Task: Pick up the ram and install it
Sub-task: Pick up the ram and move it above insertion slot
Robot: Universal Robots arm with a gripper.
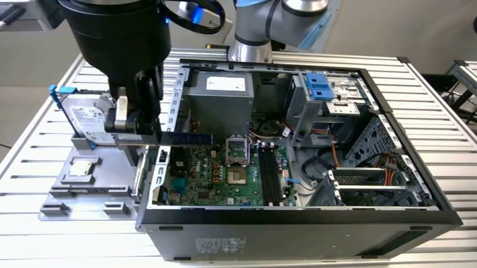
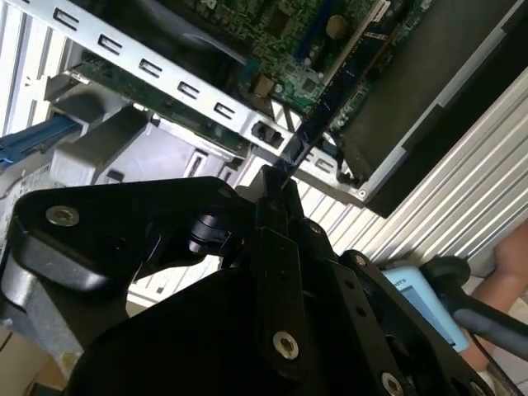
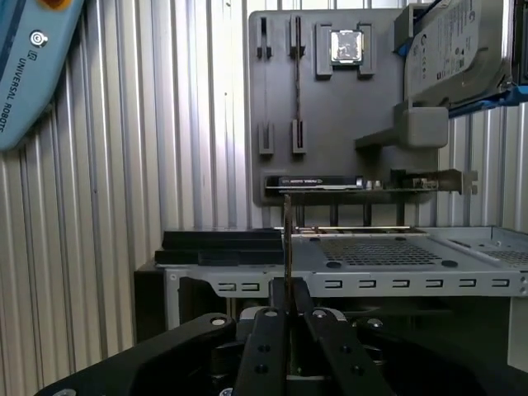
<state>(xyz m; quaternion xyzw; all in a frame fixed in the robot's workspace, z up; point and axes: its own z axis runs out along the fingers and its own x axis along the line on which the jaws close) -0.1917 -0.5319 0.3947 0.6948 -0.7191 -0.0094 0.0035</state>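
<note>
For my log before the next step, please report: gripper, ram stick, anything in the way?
Gripper shut on ram stick. Stick held level across the computer case wall, not in a slot. Nothing visible blocking the memory slots.

Bright, even light leaves the slatted table [image 1: 30, 167] pale in the exterior view, with softer shade inside the open computer case [image 1: 298, 231]. In both wrist views the gripper [image 2: 276, 186] [image 3: 286, 289] and the ram [image 2: 318, 115] [image 3: 286, 239] it clamps look near-black, while the table's ribs catch streaks of glare.
</note>
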